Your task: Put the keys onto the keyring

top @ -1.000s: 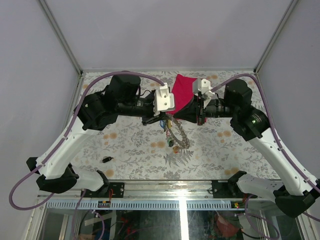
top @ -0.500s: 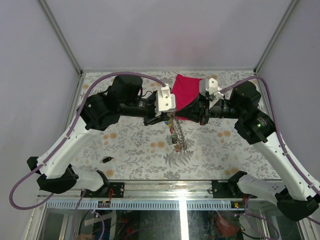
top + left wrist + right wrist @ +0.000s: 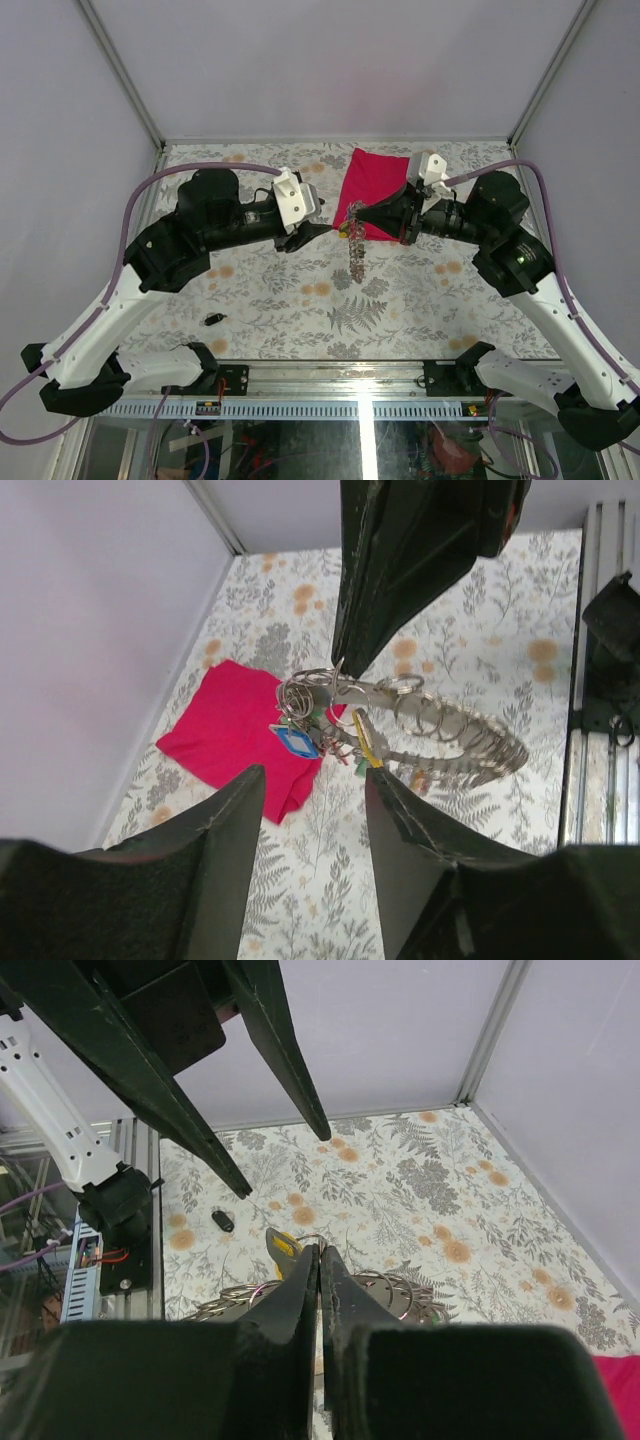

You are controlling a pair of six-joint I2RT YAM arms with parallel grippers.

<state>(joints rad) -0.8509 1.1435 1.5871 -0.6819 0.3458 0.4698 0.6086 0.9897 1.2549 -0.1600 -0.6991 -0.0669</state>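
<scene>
The keyring (image 3: 355,250), a flat grey metal band strung with small wire rings, hangs in the air from my right gripper (image 3: 356,213), which is shut on its top edge. Several keys (image 3: 295,742) with blue, yellow, green and red heads cluster on it near the grip. In the right wrist view the shut fingertips (image 3: 320,1250) pinch the keyring (image 3: 400,1295) beside a yellow-headed key (image 3: 283,1248). My left gripper (image 3: 320,228) is open and empty just left of the ring, apart from it. In its wrist view the left gripper (image 3: 315,785) faces the keyring (image 3: 450,730). A black key (image 3: 212,319) lies on the table.
A red folded cloth (image 3: 375,180) lies at the back of the flowered table (image 3: 450,290), behind the right gripper. Grey walls close in the left, right and back. The arm bases and a metal rail run along the near edge.
My left gripper has opened, let go of the keyring and risen slightly. The keyring now hangs from the right gripper alone, which shifted slightly back.
</scene>
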